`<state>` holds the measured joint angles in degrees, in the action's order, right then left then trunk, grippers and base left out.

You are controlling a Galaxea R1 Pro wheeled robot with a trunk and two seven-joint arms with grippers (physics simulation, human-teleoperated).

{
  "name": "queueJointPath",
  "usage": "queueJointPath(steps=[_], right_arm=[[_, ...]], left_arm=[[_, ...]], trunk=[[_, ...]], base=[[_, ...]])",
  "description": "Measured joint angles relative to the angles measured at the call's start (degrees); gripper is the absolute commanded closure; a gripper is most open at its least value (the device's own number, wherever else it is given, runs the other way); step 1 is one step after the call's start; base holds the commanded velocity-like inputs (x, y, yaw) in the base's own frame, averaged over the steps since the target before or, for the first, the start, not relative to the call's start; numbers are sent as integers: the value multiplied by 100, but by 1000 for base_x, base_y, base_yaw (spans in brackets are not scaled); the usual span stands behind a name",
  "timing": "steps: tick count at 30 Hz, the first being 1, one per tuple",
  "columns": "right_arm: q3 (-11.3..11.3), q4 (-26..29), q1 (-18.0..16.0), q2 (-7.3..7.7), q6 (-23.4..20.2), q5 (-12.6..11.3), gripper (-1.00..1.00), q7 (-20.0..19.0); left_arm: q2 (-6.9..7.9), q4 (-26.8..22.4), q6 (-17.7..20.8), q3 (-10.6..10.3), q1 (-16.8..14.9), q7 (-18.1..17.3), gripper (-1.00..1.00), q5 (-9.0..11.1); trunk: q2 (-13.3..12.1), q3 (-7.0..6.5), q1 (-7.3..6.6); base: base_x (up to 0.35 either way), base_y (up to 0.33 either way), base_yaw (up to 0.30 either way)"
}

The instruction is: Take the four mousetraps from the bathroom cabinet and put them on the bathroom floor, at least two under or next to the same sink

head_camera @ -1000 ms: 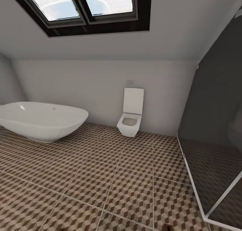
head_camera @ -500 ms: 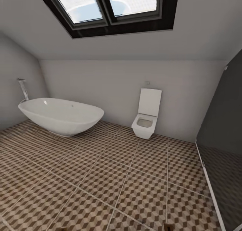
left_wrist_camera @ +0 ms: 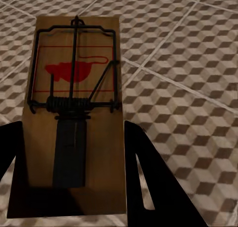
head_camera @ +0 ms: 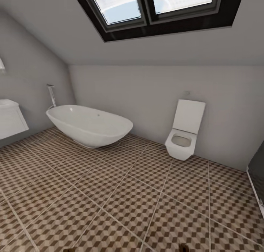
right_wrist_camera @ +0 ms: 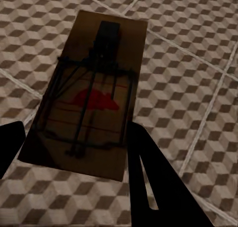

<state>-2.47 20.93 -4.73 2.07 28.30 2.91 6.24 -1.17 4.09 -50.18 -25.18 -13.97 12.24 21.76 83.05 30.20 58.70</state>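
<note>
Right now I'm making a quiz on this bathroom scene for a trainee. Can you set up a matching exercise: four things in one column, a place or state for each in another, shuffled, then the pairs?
Things:
1. bathtub
2. toilet
3. skylight
4. mousetrap

Places or states:
A. set in the sloped ceiling
B. between the left gripper's dark fingers, above the tiled floor
C. against the far wall, lid up
D. standing on the tiles, tall tap behind its far end

Pairs: 1-D, 2-C, 3-A, 4-B
</note>
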Motion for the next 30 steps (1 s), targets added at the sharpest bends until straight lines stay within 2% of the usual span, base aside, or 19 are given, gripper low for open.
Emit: queueJointPath(steps=[30], right_arm=[[-6,0,0,0,0,0,100,-4]], left_arm=[[0,-1,1,0,1,4,100,-1]], trunk=[[0,0,0]], base=[[309,150,286]])
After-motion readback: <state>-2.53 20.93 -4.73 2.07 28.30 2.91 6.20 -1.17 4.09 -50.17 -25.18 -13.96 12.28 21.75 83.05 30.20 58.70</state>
